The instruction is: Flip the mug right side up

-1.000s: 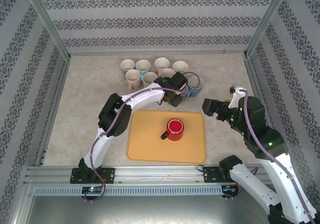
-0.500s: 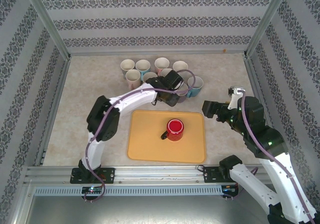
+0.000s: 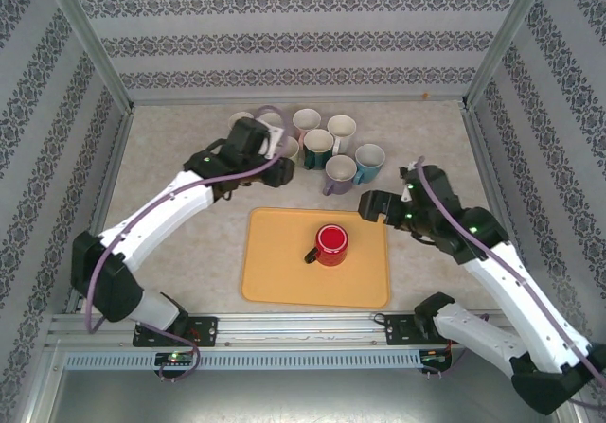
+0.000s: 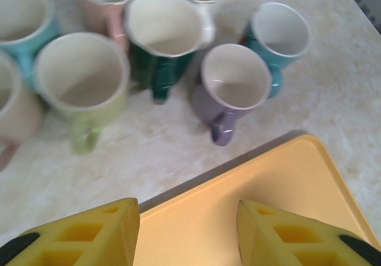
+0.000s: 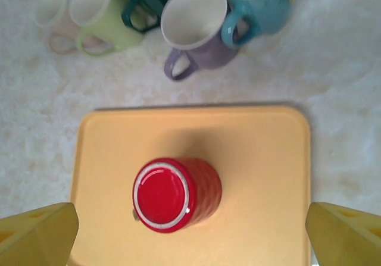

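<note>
While the red mug point(image 3: 332, 243) sits base-up near the middle of the tray point(image 3: 275, 286), neither arm has hold of it. Its handle points toward the tray's near left corner.

Right fingers point(image 5: 37, 227): spread wide, empty, above the tray's far right corner. In the wrist view the mug lies between them.

Left fingers point(image 4: 83, 233): partly apart, nothing between them, over the tray's far edge, facing the spare mugs point(image 4: 235, 84).

Handling, my read:
- Looks like glazed ceramic, so rigid, some weight and probably slick. It would chip if dropped on the tray.
- The wall is ribbed, which should help the grip a little.
- Best hold is probably across the body, mid-height, clear of the handle. The handle is an option but leaves less control through the flip.
- It needs lifting clear of the tray before rotating, or the rim will scrape.

Counts:
- 1 red mug, upside down
- 1 yellow tray
- 8 spare mugs that I can count, all upright, bunched on the bench point(image 3: 436, 130) just past the tray's far edge. The left arm covers part of the bunch from above, so there may be more.
- 2 arms
</note>
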`<state>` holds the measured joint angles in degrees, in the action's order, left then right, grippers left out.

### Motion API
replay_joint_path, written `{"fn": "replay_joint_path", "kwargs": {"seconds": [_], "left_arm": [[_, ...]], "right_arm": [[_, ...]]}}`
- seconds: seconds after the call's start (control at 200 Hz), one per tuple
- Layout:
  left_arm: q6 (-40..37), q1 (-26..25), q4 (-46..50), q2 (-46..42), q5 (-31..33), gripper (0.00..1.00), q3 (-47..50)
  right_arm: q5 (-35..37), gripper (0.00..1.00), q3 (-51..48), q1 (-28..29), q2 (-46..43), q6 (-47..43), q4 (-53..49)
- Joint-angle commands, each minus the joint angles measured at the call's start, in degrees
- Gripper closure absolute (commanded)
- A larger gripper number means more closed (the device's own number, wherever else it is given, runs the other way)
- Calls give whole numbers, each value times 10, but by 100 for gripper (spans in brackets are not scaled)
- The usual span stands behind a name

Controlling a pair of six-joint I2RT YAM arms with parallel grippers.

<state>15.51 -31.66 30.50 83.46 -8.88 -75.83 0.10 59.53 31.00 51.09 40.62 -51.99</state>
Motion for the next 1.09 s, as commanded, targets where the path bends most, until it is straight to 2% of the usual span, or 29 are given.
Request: {"fn": "replay_joint_path", "kwargs": {"seconds": [0.0, 0.085, 0.205, 0.295, 0.52, 1.089], "left_arm": [[28, 15, -20, -47, -26, 52, 30], [12, 16, -16, -77, -16, 51, 50], [-6, 16, -43, -117, 10, 50, 99], [-5, 15, -68, -138, 17, 50, 130], [8, 14, -106, -161, -1, 50, 159], [6, 12, -112, -176, -4, 50, 163]], "right_arm": [[86, 2, 0, 68, 47, 182, -21], [118, 2, 25, 113, 105, 284, -57], [113, 2, 48, 149, 181, 401, -78], [93, 2, 72, 158, 242, 451, -94], [61, 2, 120, 167, 349, 483, -82], [37, 2, 103, 175, 436, 497, -26]]}}
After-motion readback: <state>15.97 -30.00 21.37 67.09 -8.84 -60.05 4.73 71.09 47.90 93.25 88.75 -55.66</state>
